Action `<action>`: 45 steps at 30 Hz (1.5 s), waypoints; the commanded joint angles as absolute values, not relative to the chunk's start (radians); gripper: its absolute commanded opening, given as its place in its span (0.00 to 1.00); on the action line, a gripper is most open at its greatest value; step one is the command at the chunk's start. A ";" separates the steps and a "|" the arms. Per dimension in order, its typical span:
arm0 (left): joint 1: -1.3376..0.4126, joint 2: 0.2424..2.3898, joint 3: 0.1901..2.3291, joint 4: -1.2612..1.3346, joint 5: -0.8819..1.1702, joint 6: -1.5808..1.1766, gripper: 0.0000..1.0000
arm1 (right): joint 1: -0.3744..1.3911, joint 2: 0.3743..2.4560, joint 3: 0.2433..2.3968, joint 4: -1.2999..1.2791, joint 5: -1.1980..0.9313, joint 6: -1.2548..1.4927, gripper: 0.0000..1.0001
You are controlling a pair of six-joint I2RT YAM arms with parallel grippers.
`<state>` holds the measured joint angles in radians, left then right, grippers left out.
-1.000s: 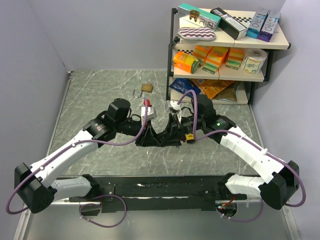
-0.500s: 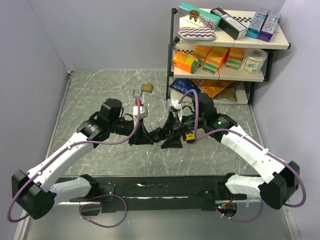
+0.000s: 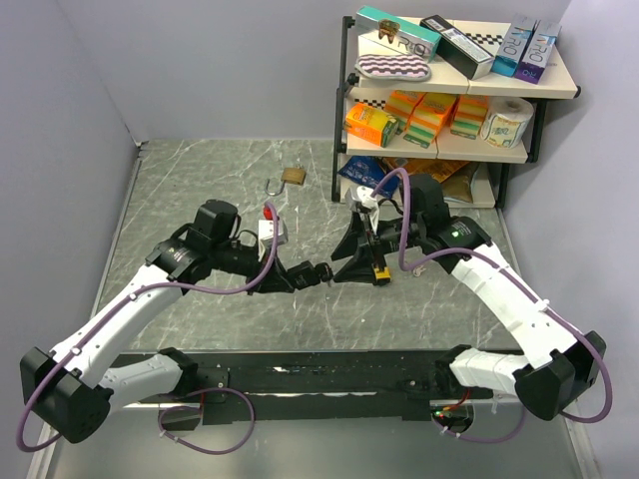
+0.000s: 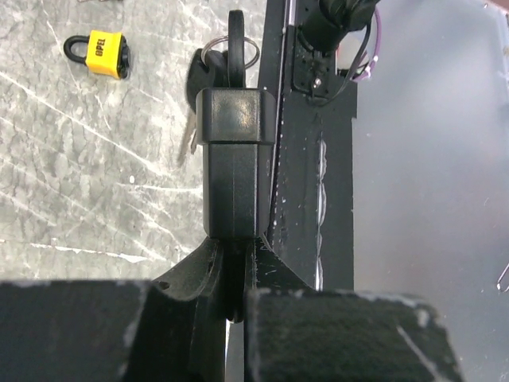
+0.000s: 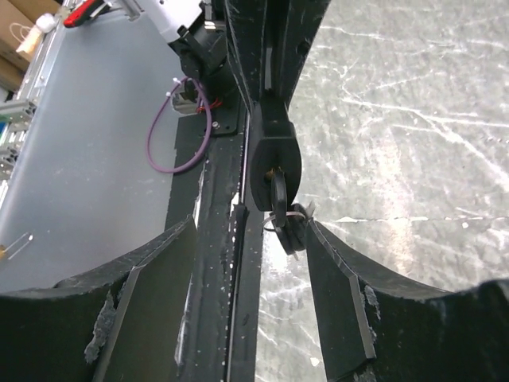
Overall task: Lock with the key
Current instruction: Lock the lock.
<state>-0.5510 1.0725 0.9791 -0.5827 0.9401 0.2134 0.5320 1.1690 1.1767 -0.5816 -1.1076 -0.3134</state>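
My left gripper (image 3: 303, 271) is shut on a black padlock (image 4: 231, 151), held out towards the right arm. A black-headed key (image 4: 236, 36) sits in the lock's end, with a ring of spare keys (image 4: 199, 79) hanging from it. In the right wrist view the padlock (image 5: 273, 151) and its key (image 5: 278, 193) hang between my right gripper's (image 5: 250, 227) wide-open fingers, untouched by either. In the top view the right gripper (image 3: 351, 256) sits just right of the lock. The shackle is hidden.
A yellow padlock (image 3: 380, 271) lies on the marble table under the right gripper and shows in the left wrist view (image 4: 97, 52). A brass padlock (image 3: 293, 176) with open shackle lies farther back. A stocked shelf unit (image 3: 449, 95) stands at the back right.
The two grippers were together at the table's middle. The right gripper has drawn back up and to the right, off the lock. The left arm has shifted and still holds the padlock.
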 commanded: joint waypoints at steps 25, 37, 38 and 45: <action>-0.565 1.055 0.983 -0.551 0.960 0.288 0.01 | 0.612 1.221 1.255 -0.660 -1.057 -0.500 0.00; -0.499 1.066 0.954 -0.630 1.002 0.383 0.01 | 0.456 1.175 1.236 -0.669 -1.106 -0.485 0.00; -0.497 1.065 0.948 -0.635 1.002 0.387 0.01 | 0.442 1.175 1.235 -0.670 -1.114 -0.479 0.00; -0.488 1.055 0.923 -0.643 0.985 0.407 0.01 | 0.371 1.195 1.210 -0.643 -1.097 -0.402 0.00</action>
<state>-0.4976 1.0798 0.9142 -0.6792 0.9401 0.3710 0.3908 1.2022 1.2224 -0.6769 -1.0882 -0.4595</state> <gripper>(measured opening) 0.101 0.027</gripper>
